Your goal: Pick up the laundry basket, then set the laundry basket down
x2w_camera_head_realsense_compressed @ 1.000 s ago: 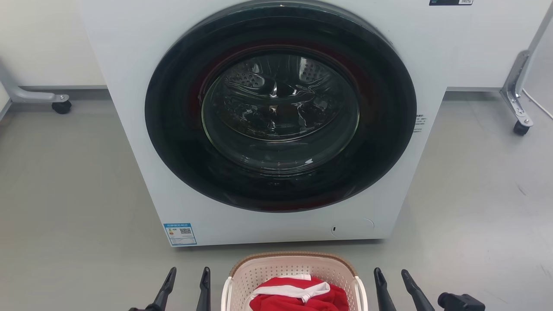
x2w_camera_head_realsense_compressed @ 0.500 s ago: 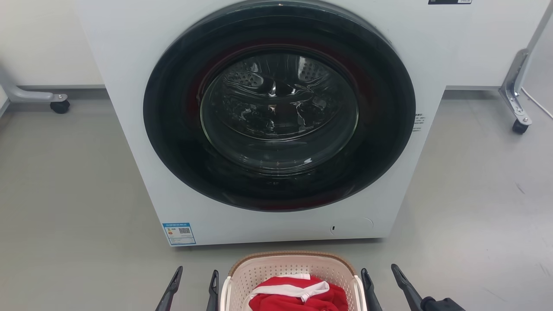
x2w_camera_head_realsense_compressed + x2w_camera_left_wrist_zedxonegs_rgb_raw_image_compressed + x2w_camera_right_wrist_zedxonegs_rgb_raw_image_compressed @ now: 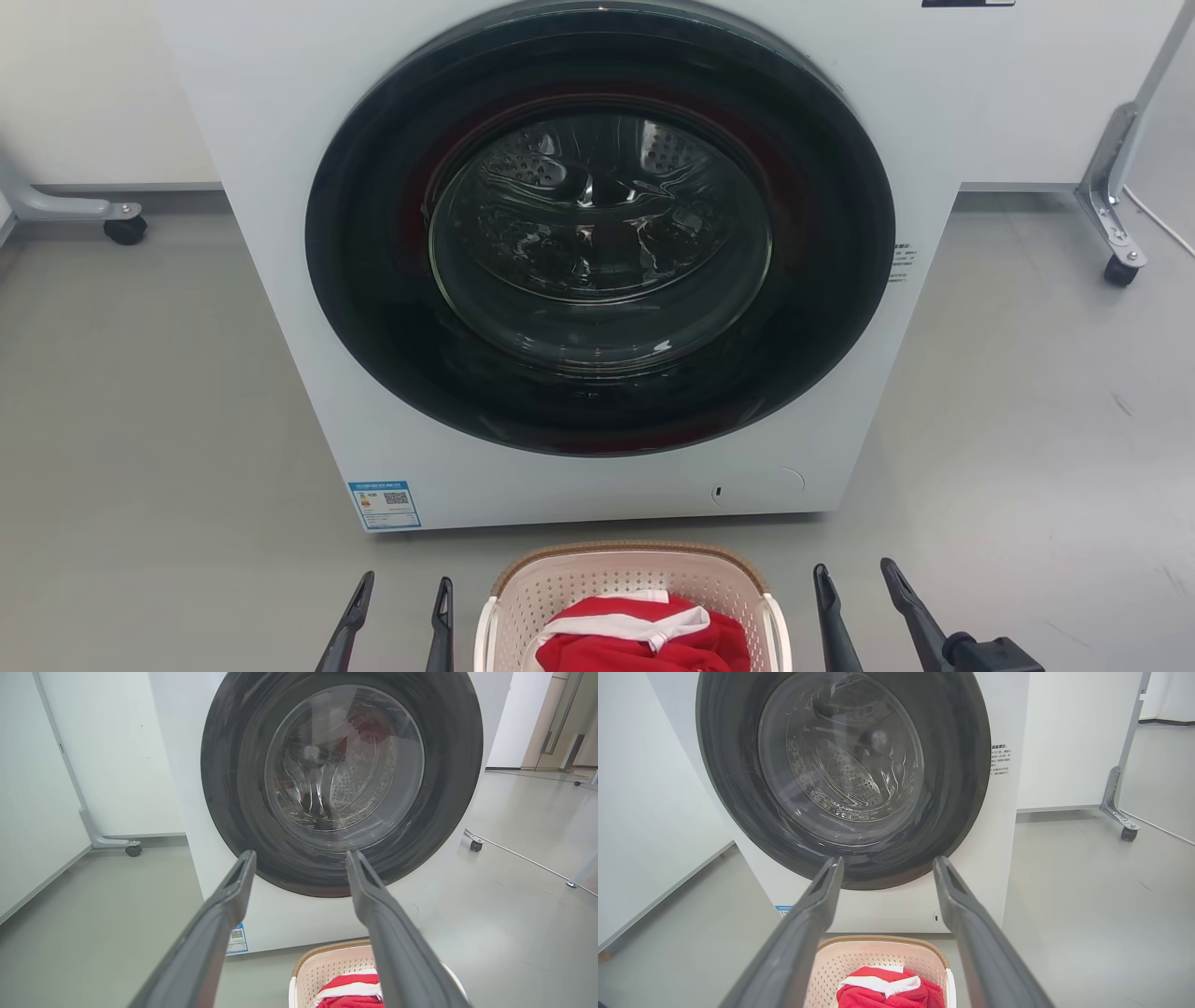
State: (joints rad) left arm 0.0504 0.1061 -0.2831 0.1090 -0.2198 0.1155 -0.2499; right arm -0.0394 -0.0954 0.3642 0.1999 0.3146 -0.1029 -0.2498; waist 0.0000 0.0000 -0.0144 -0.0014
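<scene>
Basket first: the laundry basket (image 3: 627, 551) sits just in front of the washing machine (image 3: 560, 485), centred below the round door (image 3: 597, 243) and a little clear of the machine's base. Its brown woven rim faces the machine and its cream perforated wall shows inside. The near half is cut off at the bottom edge of the head view, so its underside cannot be seen. A red garment (image 3: 644, 639) with a white band lies bunched inside it.

The left gripper (image 3: 406, 583) hangs in front of the machine, off the basket's left side, its two dark fingers spread apart and pointing toward the machine with nothing between them. The right gripper (image 3: 853, 569) mirrors it off the basket's right side, fingers likewise parted and empty. Neither touches the basket; a strip of grey floor (image 3: 140, 420) shows between each inner finger and the white side handles.

From the left wrist, the left gripper (image 3: 301, 855) frames the lower part of the door, with the basket (image 3: 327, 948) low and partly behind the right-hand finger. From the right wrist, the right gripper (image 3: 888, 859) also frames the door, and the basket (image 3: 878, 938) with the garment (image 3: 882, 991) lies low between the fingers, nearer the camera than the machine. A blue label (image 3: 384, 504) marks the machine's lower left corner.
</scene>
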